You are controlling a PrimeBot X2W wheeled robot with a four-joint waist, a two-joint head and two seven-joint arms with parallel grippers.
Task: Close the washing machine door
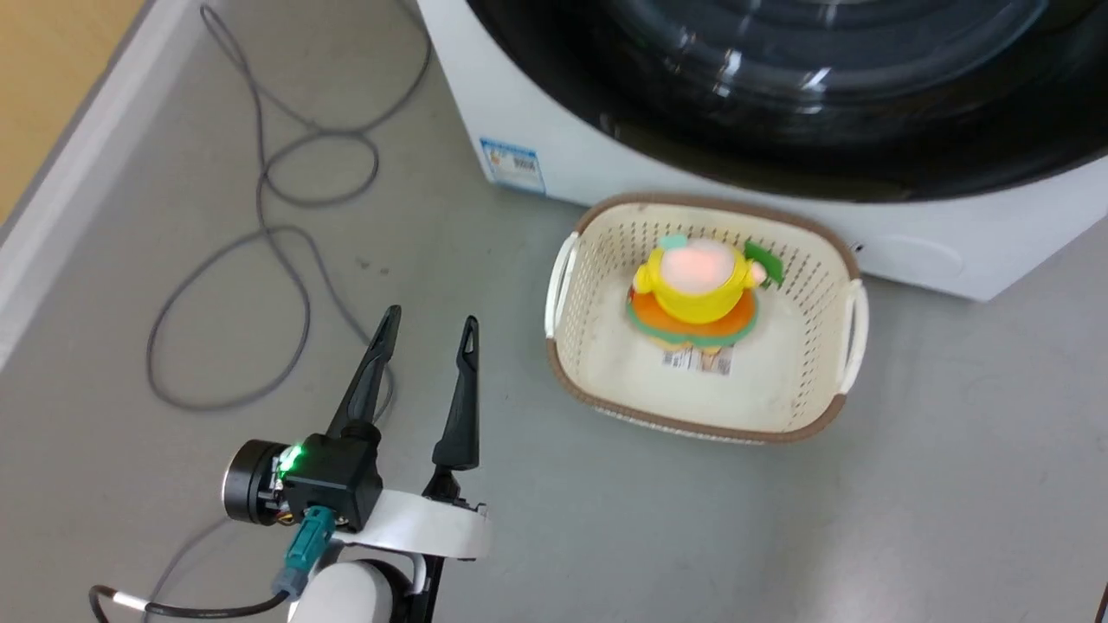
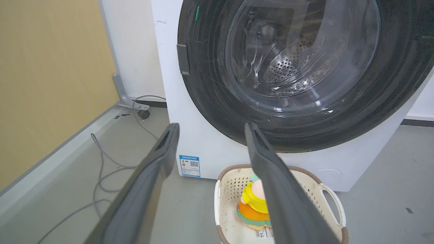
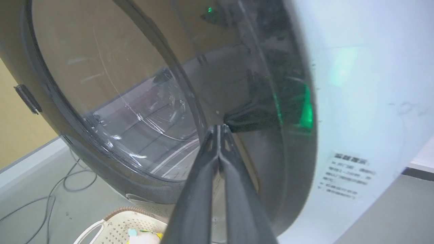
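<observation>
The right gripper, jaws pinched together on nothing, touches its tips to the washing machine door (seemingly flush against the washing machine), which stands beyond the wide-open, empty jaws of the left gripper.

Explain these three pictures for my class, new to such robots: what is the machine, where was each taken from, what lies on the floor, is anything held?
This is a wheeled robot with two arms. One picture looks down from its head; the others look along each wrist's two fingers. Before it stands a washing machine with a dark round washing machine door. On the floor sit a cream basket holding a toy, and a grey cable. The left gripper is open and empty. The right gripper is shut, empty, its tips at the door.
</observation>
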